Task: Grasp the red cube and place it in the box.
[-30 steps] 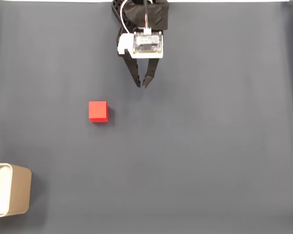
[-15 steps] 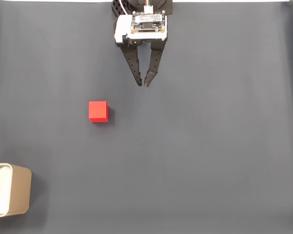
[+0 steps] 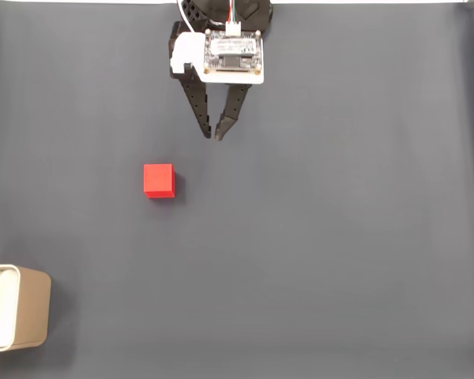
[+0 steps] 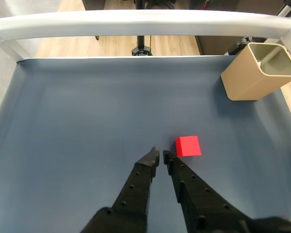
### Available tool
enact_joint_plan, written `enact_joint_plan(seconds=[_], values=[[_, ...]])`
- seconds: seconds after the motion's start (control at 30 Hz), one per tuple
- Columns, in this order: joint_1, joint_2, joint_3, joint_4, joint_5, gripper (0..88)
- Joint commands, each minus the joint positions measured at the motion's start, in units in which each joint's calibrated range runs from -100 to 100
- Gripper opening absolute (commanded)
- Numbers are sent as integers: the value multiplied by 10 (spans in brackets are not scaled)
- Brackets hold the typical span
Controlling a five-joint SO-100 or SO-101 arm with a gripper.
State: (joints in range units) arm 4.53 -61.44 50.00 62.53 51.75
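One red cube (image 4: 188,145) just right of the nearly closed, empty fingers (image 4: 150,156) in the wrist view.

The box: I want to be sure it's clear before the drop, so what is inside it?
In the wrist view the box stands open, and the upper inner walls look bare. Its floor is hidden by the near wall. The red cube is outside on the mat.

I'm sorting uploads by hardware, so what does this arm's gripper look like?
The gripper has two black tapered fingers dotted with small round holes. Above them sits a white housing carrying an exposed circuit board, with red and white wires running up from it.
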Motion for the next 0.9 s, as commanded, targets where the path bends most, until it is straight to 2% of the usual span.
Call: enact_joint_plan(seconds=[0.0,0.5,0.87], values=[[26,25,-51,13,6,0],[138,115,-110,16,1,0],[200,158,-130,14,31,4]])
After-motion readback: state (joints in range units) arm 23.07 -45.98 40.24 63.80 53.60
